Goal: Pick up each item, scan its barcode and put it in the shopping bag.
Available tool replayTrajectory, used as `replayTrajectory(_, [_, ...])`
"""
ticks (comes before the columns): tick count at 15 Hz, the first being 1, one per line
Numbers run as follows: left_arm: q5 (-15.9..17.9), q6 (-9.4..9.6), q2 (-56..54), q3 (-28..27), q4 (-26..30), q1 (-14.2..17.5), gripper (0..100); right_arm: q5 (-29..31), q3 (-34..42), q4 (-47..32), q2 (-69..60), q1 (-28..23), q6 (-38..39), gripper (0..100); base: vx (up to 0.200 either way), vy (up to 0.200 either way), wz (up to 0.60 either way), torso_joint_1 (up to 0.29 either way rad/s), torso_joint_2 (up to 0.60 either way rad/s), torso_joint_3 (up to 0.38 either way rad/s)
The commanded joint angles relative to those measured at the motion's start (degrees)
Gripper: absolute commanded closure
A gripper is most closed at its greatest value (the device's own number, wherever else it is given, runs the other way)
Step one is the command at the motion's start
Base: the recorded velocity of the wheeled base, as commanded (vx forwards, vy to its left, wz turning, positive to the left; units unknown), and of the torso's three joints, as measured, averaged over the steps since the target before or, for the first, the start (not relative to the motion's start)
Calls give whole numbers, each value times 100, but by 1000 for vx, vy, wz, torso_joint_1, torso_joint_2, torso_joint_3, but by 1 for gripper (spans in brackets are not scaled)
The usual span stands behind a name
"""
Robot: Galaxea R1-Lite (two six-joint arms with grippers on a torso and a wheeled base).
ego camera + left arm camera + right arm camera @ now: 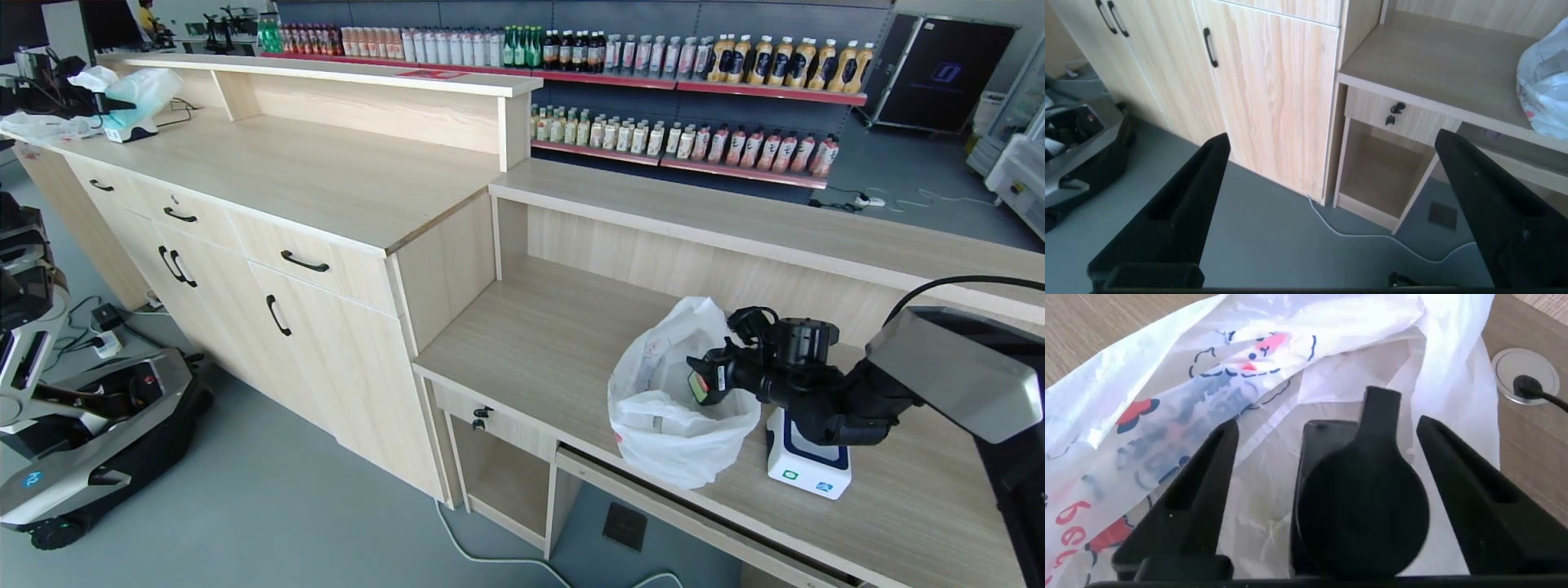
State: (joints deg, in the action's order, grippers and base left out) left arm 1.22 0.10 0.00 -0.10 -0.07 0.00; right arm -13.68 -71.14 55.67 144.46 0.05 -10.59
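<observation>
A dark item lies in the open mouth of the white shopping bag. The bag stands on the table, just beside a white and blue box that is probably the scanner. The right end effector is held over the bag's mouth with its fingers spread, one on either side of the item and apparently touching neither side of it. The step in hand is judged to be the drop into the bag. Release should be confirmed before the arm is raised. The lift is best made straight up, so that the thin plastic is not snagged or the bag tipped. The left end effector is spread and empty, held higher than the table top, facing the cabinets.
</observation>
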Motion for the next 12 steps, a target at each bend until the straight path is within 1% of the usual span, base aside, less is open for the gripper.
replayTrajectory(1, [1,-1,0,1,-1,0,0,-3,-5,-4,3,4,5,0,0,0,0,0,0,0])
replayTrajectory(3, [1,-1,0,1,-1,0,0,5,74,-22,-322,4,13,0,0,0,0,0,0,0])
replayTrajectory(4, [1,-1,0,1,-1,0,0,5,268,-74,-814,4,49,0,0,0,0,0,0,0])
replayTrajectory(6, [1,-1,0,1,-1,0,0,5,927,-127,-1983,-49,13,0,0,0,0,0,0,0])
replayTrajectory(7, [1,-1,0,1,-1,0,0,14,1384,-101,-2581,-189,-57,0,0,0,0,0,0,0])
replayTrajectory(8, [1,-1,0,1,-1,0,0,14,1621,-92,-2853,-286,-136,0,0,0,0,0,0,0])
replayTrajectory(9, [1,-1,0,1,-1,0,0,23,2386,-109,-3688,-638,-479,0,0,0,0,0,0,0])
replayTrajectory(10, [1,-1,0,1,-1,0,0,49,2702,-171,-4013,-813,-619,0,0,0,0,0,0,0])
replayTrajectory(11, [1,-1,0,1,-1,0,0,58,3370,-373,-4708,-1288,-1103,0,0,0,-600,2,2,2])
replayTrajectory(12, [1,-1,0,1,-1,0,0,58,3572,-479,-5077,-1648,-1296,0,0,0,-600,2,2,2])
